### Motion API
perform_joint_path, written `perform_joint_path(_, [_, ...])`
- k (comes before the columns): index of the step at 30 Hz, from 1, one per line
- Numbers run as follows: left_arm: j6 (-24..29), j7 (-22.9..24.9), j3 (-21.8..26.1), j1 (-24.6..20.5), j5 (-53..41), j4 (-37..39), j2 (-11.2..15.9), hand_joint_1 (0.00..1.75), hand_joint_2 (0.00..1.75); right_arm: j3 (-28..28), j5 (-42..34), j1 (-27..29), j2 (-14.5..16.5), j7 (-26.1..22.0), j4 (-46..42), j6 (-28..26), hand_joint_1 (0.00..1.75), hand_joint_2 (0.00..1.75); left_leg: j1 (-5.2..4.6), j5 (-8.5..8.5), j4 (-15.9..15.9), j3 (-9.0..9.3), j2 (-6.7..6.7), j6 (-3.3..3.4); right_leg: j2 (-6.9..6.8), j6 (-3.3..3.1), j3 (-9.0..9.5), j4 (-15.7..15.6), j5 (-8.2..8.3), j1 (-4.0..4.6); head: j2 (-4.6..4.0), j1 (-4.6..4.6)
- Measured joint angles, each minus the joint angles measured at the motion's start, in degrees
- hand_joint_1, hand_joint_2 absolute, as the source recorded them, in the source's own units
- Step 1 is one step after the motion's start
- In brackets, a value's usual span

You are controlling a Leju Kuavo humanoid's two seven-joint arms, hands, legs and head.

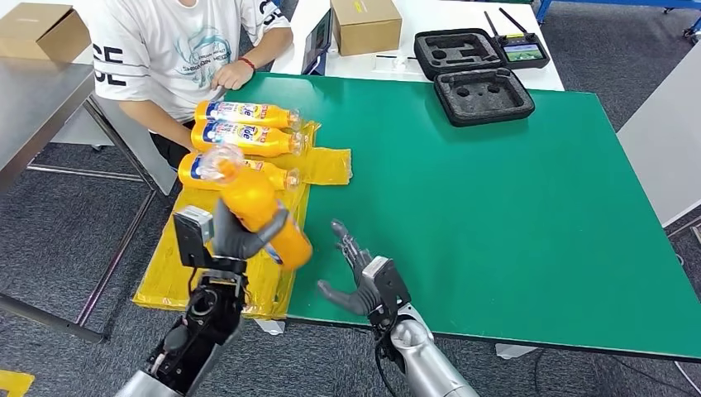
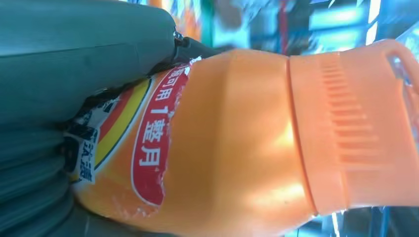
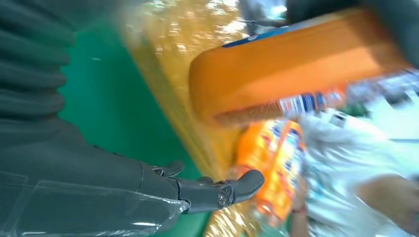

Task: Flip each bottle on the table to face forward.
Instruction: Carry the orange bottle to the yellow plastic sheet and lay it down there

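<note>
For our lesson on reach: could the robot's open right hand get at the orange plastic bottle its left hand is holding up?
Probably yes. The right hand is open, holding nothing, beside the orange plastic bottle gripped by the left hand, with only bare green table and air between them.

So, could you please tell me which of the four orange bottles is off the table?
The bottle gripped in the left hand. The other three lie on their sides on the yellow sheet near the person.

The left hand (image 1: 234,237) covers the lifted bottle's (image 1: 260,211) label; its cap end is motion-blurred.
</note>
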Motion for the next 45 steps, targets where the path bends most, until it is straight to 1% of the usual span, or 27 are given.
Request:
perform_joint_path(3, [3.57,-1.08,1.12,-0.38,-3.50,-0.49,0.13,1.75,1.75,-0.18,-1.63,0.87,0.00,-0.07,-2.88,-0.07,0.00,0.00,0.00,0.00,0.00,-0.01,-0.01,0.00,-0.01,0.00,0.00,0.00,0.00,0.00,-0.01,0.02])
perform_joint_path(6, [10.70,-2.22,2.53,-0.94,-11.81,-0.60,0.57,1.75,1.75,-0.21,-5.74,2.99,-0.13,-0.13,-8.91,0.41,0.00,0.00,-0.01,0.00,0.00,-0.02,0.00,0.00,0.00,0.00,-0.01,0.00,0.00,-0.01,0.00,0.01])
perform_joint_path(8, [13.80,-2.08,3.65,-1.67,-16.72,-0.38,1.32,1.75,1.75,-0.21,-8.40,4.29,-0.44,-0.04,-13.95,0.90,0.00,0.00,-0.01,-0.01,0.00,-0.02,0.00,0.00,0.00,0.00,-0.02,0.00,-0.01,-0.01,0.00,0.01])
perform_joint_path(12, [15.66,-1.64,5.47,-2.79,-20.95,0.80,2.82,1.75,1.75,0.02,-10.75,5.84,-1.21,0.29,-21.72,1.17,0.00,0.00,0.00,0.00,0.00,-0.02,0.00,0.00,0.00,0.00,-0.02,0.00,0.00,0.00,-0.01,0.01])
perform_joint_path(15, [16.38,0.97,6.07,-3.60,-26.11,2.41,4.82,1.75,1.75,0.76,-12.04,7.04,-1.89,0.11,-26.10,1.41,0.00,0.00,0.00,0.00,-0.01,-0.02,0.00,0.00,0.01,-0.01,-0.01,0.00,0.00,0.00,-0.01,0.01])
perform_joint_path(20, [11.38,8.53,6.03,-4.54,-39.44,4.25,10.44,1.75,1.75,1.52,-14.06,7.95,-2.54,0.30,-30.22,1.70,0.00,0.00,0.03,0.01,-0.01,0.00,0.05,-0.02,0.06,-0.01,-0.05,0.01,0.00,0.03,0.00,0.01])
perform_joint_path(23, [10.45,9.61,5.96,-4.71,-41.90,4.67,12.68,1.75,1.75,1.62,-14.68,8.07,-2.74,0.37,-31.17,1.93,0.00,0.00,0.04,0.02,-0.01,0.00,0.04,-0.02,0.06,-0.01,-0.05,0.01,0.00,0.04,0.00,0.01])
perform_joint_path(26, [9.30,10.82,5.78,-4.83,-43.50,4.83,13.91,1.75,1.75,1.66,-15.00,8.10,-2.84,0.36,-31.59,2.36,0.00,0.00,0.03,0.01,-0.01,-0.01,0.03,-0.02,0.05,-0.01,-0.04,0.01,-0.01,0.03,0.00,0.02])
perform_joint_path(28, [5.95,13.04,5.11,-4.91,-46.88,4.93,14.93,1.75,1.75,1.67,-15.54,8.12,-2.93,0.25,-31.64,3.24,0.00,0.00,0.02,0.00,-0.01,-0.02,0.03,-0.02,0.05,-0.01,-0.03,0.01,-0.01,0.02,0.00,0.03])
perform_joint_path(30, [1.03,14.86,4.02,-4.87,-50.63,5.25,16.41,1.75,1.75,1.66,-15.94,8.15,-3.07,0.05,-31.64,4.31,0.00,0.00,0.02,0.00,-0.01,-0.02,0.04,-0.02,0.06,-0.02,-0.04,0.01,-0.01,0.02,0.00,0.02])
perform_joint_path(33, [-4.64,15.67,2.22,-4.67,-54.57,6.31,18.52,1.75,1.75,1.64,-15.89,8.11,-3.26,-0.09,-31.63,4.87,0.00,0.00,0.03,0.00,-0.01,-0.01,0.04,-0.02,0.06,-0.02,-0.05,0.01,-0.01,0.03,0.00,0.02])
perform_joint_path(37, [-9.05,16.01,-0.20,-4.68,-58.17,8.04,19.98,1.75,1.75,1.69,-15.79,7.82,-3.37,-0.10,-31.45,4.33,0.00,0.00,0.05,0.01,-0.01,-0.01,0.02,-0.02,0.03,-0.02,-0.04,0.01,-0.01,0.06,0.00,0.02])
perform_joint_path(45, [-12.73,16.31,-3.17,-6.41,-60.30,9.81,20.93,1.75,1.75,1.80,-16.25,7.63,-3.58,-0.10,-31.11,3.91,0.00,0.00,0.05,0.01,-0.01,-0.02,0.01,-0.02,0.04,-0.02,-0.02,0.01,-0.01,0.06,0.00,0.03])
